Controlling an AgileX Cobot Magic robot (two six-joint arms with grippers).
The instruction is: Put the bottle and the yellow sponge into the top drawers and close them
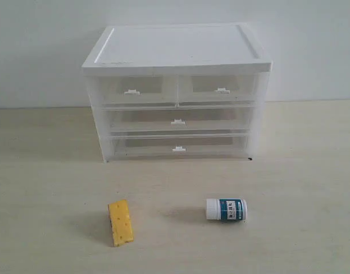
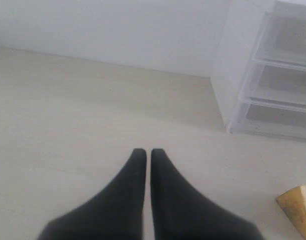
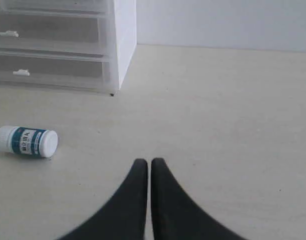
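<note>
Ext. view: shot from front of drawer unit [image 1: 177, 91], slightly above, mid-distance, facing back wall; whole unit + table [image 1: 49, 188] before it in frame. L wrist view: low over table, aimed fwd past left gripper [image 2: 148, 152] toward wall; catches one front corner of unit + bit of yellow sponge [image 2: 298, 205]. R wrist view: same setup past right gripper [image 3: 148, 162]; catches other front corner + bottle [image 3: 26, 141]. Shared w/ ext.: unit, sponge, bottle. Between wrist views: unit only.

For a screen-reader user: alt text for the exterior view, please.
A white drawer cabinet, fully closed, stands on a pale table. In front sit a yellow sponge, left, and a pill bottle on its side, right.
</note>
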